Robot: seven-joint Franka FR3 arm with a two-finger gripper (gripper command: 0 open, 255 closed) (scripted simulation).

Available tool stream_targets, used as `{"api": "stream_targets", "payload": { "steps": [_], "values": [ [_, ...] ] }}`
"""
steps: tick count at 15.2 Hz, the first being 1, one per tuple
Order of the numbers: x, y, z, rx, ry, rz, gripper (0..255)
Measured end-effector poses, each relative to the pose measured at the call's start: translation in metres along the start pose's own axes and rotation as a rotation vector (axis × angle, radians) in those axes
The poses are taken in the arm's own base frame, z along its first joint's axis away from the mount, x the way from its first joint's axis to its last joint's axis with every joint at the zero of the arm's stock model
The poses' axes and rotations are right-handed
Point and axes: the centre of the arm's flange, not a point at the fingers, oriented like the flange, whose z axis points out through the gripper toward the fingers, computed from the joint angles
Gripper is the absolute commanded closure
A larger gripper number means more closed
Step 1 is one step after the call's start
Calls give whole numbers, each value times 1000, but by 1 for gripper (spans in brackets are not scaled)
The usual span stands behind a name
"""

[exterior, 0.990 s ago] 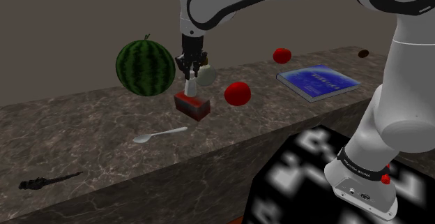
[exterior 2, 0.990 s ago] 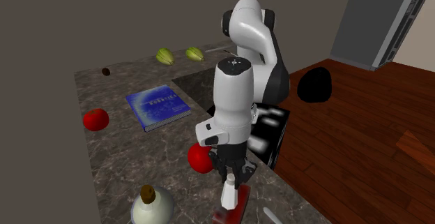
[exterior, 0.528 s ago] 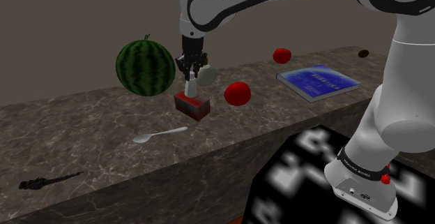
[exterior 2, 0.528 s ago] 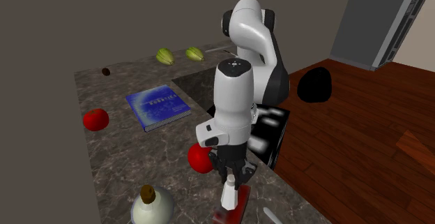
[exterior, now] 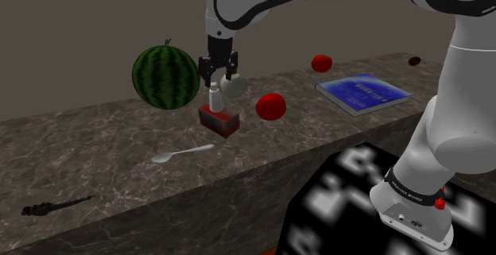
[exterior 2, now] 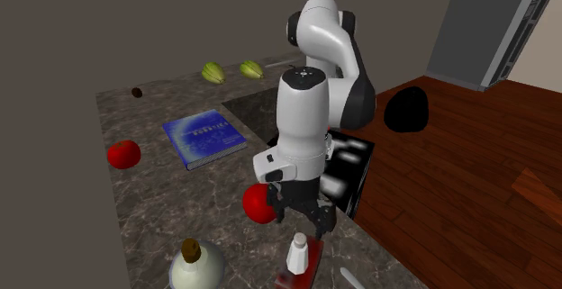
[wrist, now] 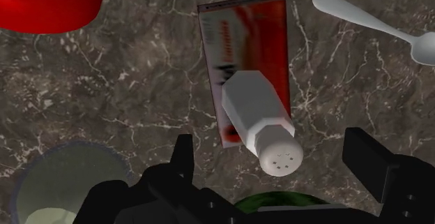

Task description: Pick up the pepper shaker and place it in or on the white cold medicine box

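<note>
White pepper shaker (exterior: pixel 214 98) stands upright on the red-and-white medicine box (exterior: pixel 219 122), toward the box's left end in the shoulder view. I see the gripper (exterior: pixel 218 72) hovering right above it, jaws spread wide and gripping nothing. In the wrist view both fingers (wrist: pixel 182 161) stand apart from the shaker's cap.

The box lies flat on the dark veined stone counter (exterior: pixel 119 146), roughly mid-depth. It's crowded around there: a watermelon (exterior: pixel 165 76) close behind on the left, a pale round jar (exterior: pixel 234 86) just behind the gripper, and a red fruit (exterior: pixel 271 106) near on the right. A spoon (exterior: pixel 183 153) lies between the box and the counter's near edge.

Open room: a wide bare stretch runs left of the spoon up to a small dark object (exterior: pixel 56 206) by the near-left edge. A blue book (exterior: pixel 363 93) sits well to the right, close to the near edge. In the second exterior view the box sits close to the counter's edge on that view's right.
</note>
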Motion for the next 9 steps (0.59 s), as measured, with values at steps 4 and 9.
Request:
{"api": "stream_targets", "payload": {
  "steps": [4, 9],
  "values": [
    [1, 1, -33, 0, 0, 0, 0],
    [1, 1, -34, 0, -1, 0, 0]
  ]
}}
